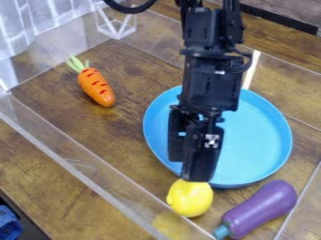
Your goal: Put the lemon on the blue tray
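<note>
The lemon [190, 198] is a small bright-yellow ball lying on the wooden table just in front of the blue tray's near rim, off the tray. The blue tray [258, 131] is a large round plate at centre right. My gripper [194, 161] hangs over the tray's near edge, pointing steeply down, just above and behind the lemon. Its black fingers [205, 155] stand open with nothing between them.
A purple eggplant [257, 210] lies right of the lemon at the front. An orange carrot [96, 85] with a green top lies at the left. A clear plastic wall [75, 173] runs along the front and left. A white basket [123, 21] stands at the back.
</note>
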{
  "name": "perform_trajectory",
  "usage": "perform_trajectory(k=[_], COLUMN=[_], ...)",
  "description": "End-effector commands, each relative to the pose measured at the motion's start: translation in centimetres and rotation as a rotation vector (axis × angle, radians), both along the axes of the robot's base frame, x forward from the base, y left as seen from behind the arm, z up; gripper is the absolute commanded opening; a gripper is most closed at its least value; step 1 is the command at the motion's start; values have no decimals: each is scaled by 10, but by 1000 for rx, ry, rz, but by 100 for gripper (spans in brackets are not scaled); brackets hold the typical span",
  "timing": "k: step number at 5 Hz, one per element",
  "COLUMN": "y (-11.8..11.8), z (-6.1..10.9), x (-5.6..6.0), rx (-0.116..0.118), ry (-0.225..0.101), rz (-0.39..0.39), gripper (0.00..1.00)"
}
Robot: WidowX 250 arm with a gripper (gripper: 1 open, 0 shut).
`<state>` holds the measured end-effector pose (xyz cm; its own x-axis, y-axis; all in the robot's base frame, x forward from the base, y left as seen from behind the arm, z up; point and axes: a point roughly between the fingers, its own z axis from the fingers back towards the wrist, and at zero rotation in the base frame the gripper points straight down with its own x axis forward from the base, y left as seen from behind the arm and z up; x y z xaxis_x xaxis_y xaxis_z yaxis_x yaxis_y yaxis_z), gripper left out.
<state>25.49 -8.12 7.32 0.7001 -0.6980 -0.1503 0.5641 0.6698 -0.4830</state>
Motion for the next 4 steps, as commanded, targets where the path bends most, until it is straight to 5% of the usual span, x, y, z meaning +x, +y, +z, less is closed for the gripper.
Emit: perform_trajectory(k=[1, 2, 4], y=[0, -1, 10], z=[26, 35, 12], x=[10, 14, 8], rx=[-13, -15, -13], ry=[-62, -65, -68], rz=[-37, -95, -210], gripper=[100, 100, 100])
